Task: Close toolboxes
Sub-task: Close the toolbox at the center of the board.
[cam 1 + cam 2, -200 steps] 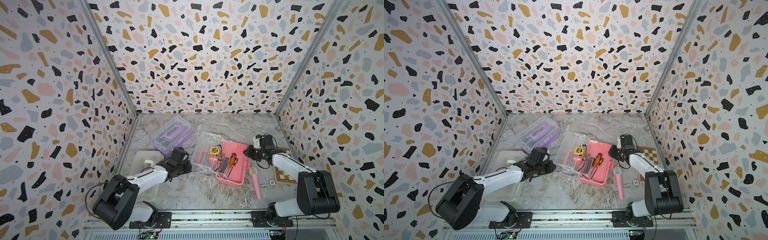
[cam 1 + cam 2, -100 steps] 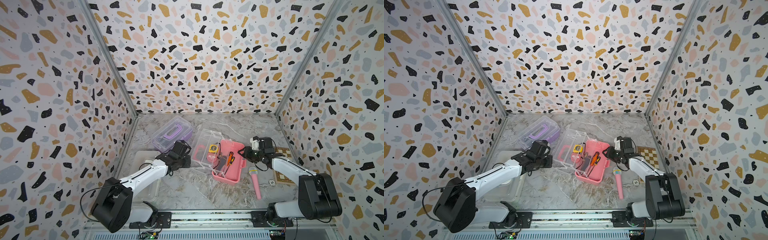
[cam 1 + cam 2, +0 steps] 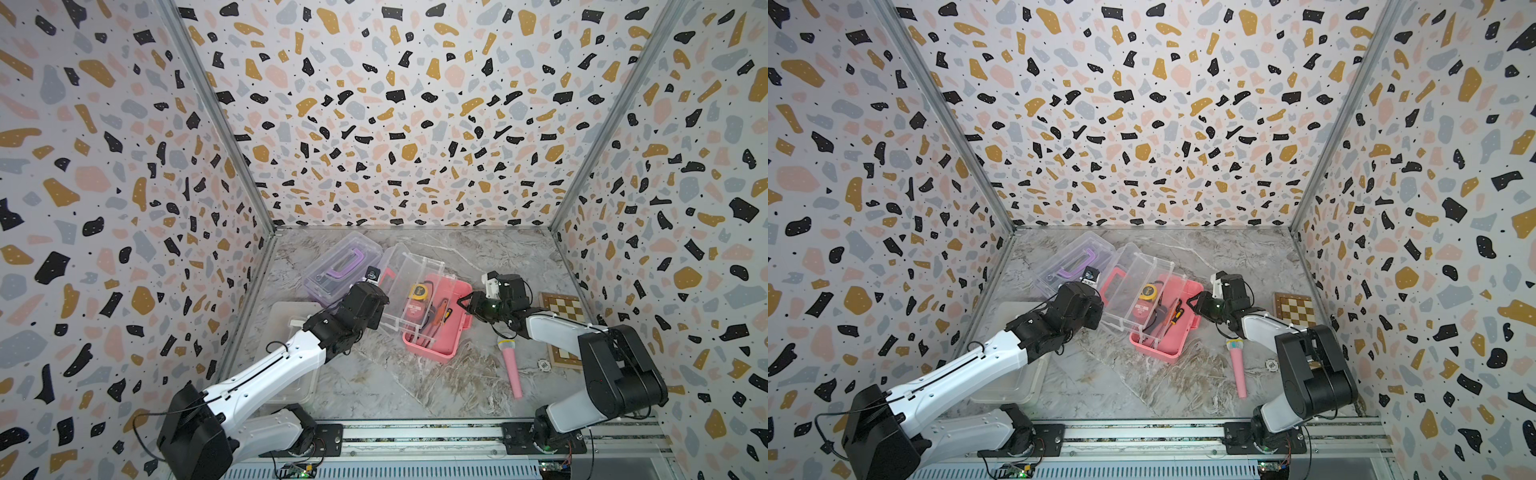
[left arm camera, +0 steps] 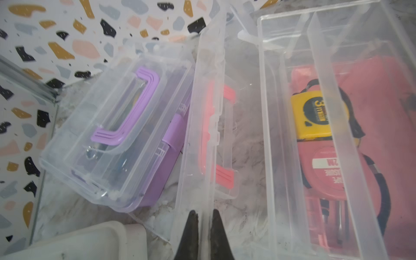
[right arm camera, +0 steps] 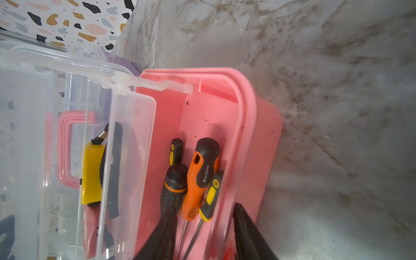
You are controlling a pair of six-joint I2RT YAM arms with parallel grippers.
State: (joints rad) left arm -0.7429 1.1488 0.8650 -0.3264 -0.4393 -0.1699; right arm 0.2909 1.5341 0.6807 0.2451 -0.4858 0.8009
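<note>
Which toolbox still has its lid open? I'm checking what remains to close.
The pink toolbox: its clear lid stands raised over the tools. The purple toolbox and the white toolbox have their lids down.

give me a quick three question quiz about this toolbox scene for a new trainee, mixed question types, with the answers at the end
1. True or false: the purple toolbox has its lid shut.
2. What is the left tool shut on?
A. the pink toolbox's clear lid
B. the toy microphone
C. nothing
3. Fill in: the right tool straddles the wall of the ___ toolbox base.

Key: 1 true; 2 A; 3 pink
</note>
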